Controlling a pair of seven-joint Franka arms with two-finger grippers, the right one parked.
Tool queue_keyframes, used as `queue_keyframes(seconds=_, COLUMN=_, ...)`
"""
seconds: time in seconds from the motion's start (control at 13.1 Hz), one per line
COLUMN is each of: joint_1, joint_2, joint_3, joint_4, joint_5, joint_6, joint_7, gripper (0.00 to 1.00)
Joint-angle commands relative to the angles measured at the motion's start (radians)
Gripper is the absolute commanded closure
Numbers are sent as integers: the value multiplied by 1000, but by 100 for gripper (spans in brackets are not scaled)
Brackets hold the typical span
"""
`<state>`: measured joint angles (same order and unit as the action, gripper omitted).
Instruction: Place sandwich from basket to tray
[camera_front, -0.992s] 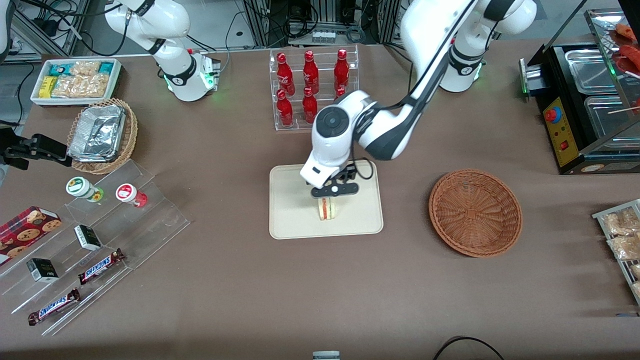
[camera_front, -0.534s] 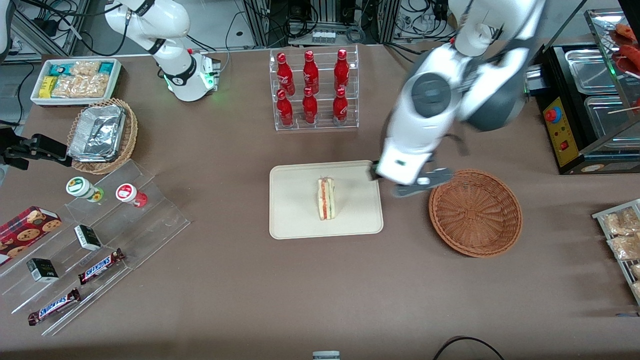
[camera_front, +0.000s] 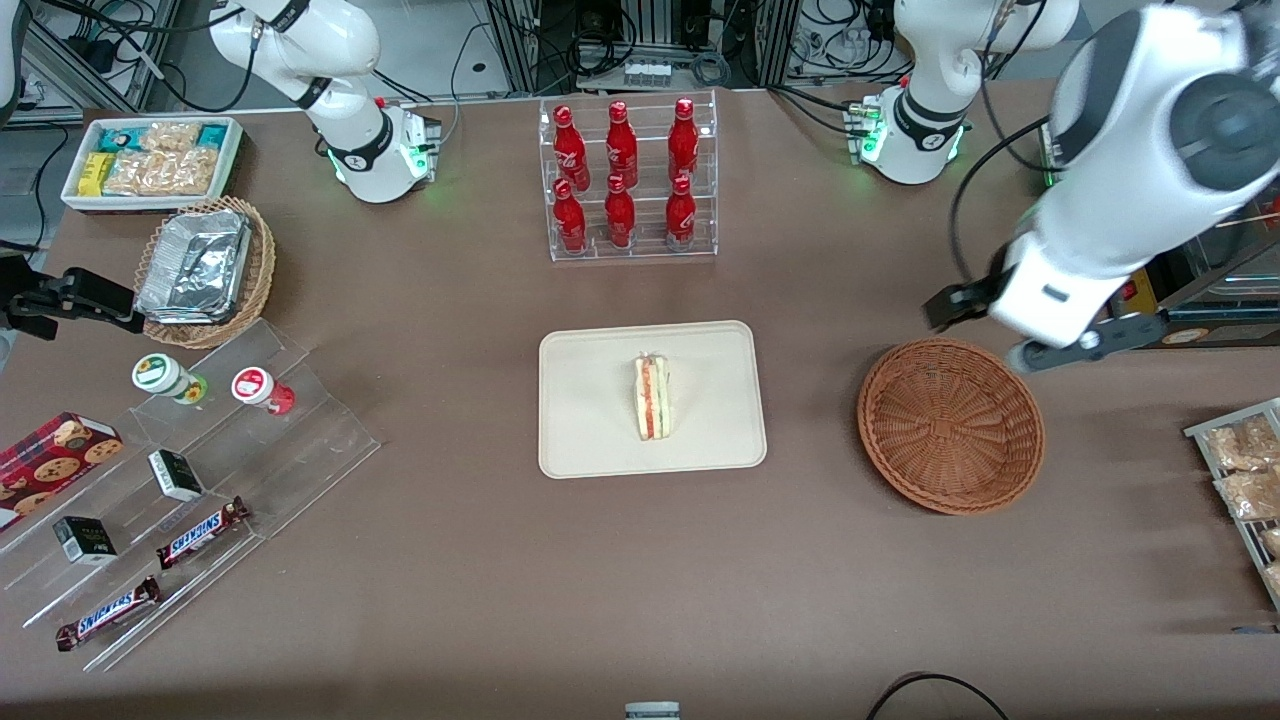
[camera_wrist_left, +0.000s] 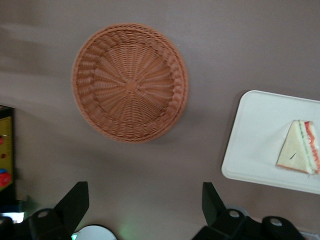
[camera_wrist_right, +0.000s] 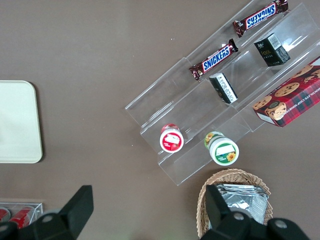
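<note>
The sandwich, a pale wedge with a red and green stripe, lies on the cream tray in the middle of the table. It also shows in the left wrist view on the tray. The reddish-brown basket stands beside the tray toward the working arm's end and holds nothing; the left wrist view shows its bare inside. My left gripper is open and empty, raised above the basket's rim farther from the front camera. Its spread fingers frame bare tabletop in the left wrist view.
A clear rack of red bottles stands farther from the camera than the tray. A black machine and a rack of snack packets sit at the working arm's end. Acrylic steps with candy and a foil-filled tan basket lie toward the parked arm's end.
The gripper let go of the sandwich on the tray, rose and swung away past the basket toward the working arm's end. The sandwich stays on the tray.
</note>
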<state>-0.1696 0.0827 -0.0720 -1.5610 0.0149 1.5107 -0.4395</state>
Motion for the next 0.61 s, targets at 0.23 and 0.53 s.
queue_keyframes(seconds=0.23, joint_1=133, joint_2=-185, joint_3=-12, joint_4=-162, joint_5=-10, joint_6=-33, joint_7=269, gripper=0)
queue_keyframes(seconds=0.53, joint_1=168, joint_2=-163, joint_3=-14, joint_4=-134, joint_5=-12, joint_6=-26, joint_7=285, gripper=0)
